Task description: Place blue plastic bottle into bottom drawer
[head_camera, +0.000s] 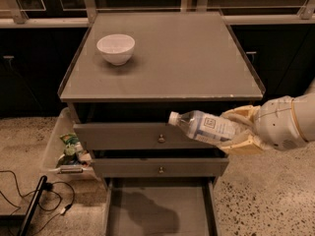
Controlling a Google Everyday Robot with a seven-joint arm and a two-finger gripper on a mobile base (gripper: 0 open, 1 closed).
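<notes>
My gripper (241,130) reaches in from the right, in front of the cabinet, and is shut on the blue plastic bottle (204,127). The bottle lies nearly level, white cap pointing left, at the height of the top drawer's front. The bottom drawer (157,208) is pulled open below, a shallow grey tray with a bare floor. The bottle hangs above and to the right of the drawer's opening.
A white bowl (116,48) stands on the cabinet top (187,58) at the back left. Two upper drawers with round knobs (161,138) are slightly open. A clear bin with packets (66,149) sits on the floor at the left, beside black cables (29,200).
</notes>
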